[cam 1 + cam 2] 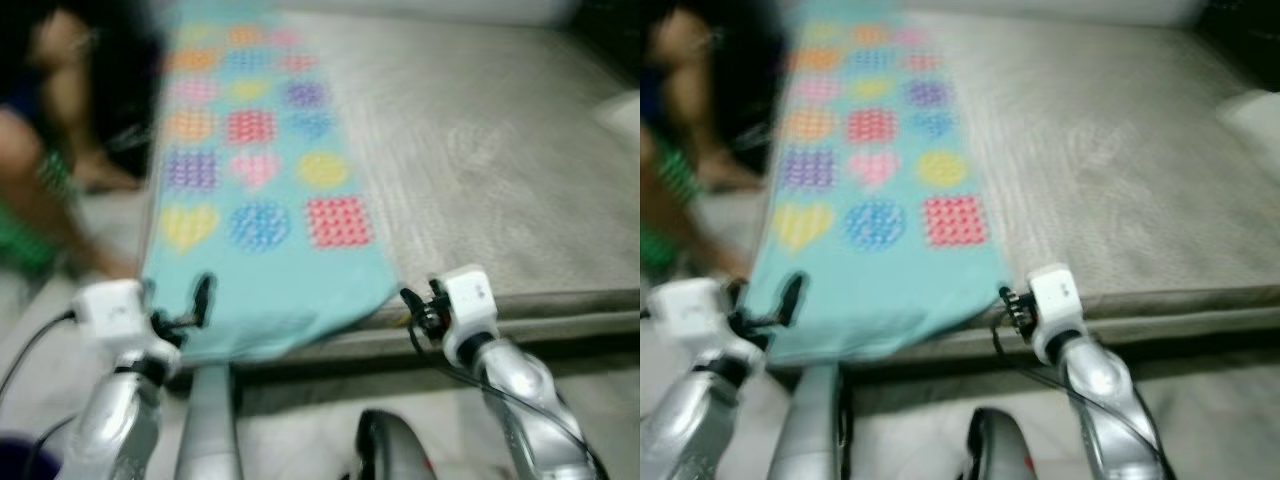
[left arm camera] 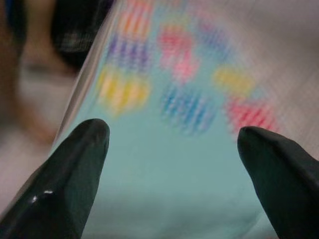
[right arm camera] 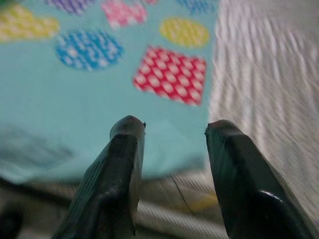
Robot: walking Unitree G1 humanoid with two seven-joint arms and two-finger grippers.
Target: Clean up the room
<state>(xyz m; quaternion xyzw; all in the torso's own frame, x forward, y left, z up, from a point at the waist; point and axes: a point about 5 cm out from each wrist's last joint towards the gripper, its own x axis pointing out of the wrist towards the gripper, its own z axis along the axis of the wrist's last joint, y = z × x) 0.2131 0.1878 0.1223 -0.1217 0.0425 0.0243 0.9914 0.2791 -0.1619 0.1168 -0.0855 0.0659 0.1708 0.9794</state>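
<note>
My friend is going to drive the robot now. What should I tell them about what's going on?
Left tool: open, holding nothing, over the near left end of the teal cloth.
Right tool: open, holding nothing, at the cloth's near right corner.
The cloth, with its coloured shapes, lies flat along the left of the grey mattress, near end over the edge.
A person sits to the left.
Done: both tools lined up. Left: grab the cloth.

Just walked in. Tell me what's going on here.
The robot stands at the near edge of a grey bed, both arms raised toward a teal cloth printed with coloured hearts, circles and squares that lies along the bed's left side. The left gripper is open over the cloth's near end; the right gripper is open at its near right corner. Neither holds anything yet. A person sits to the left of the bed. The pictures are blurred.
</note>
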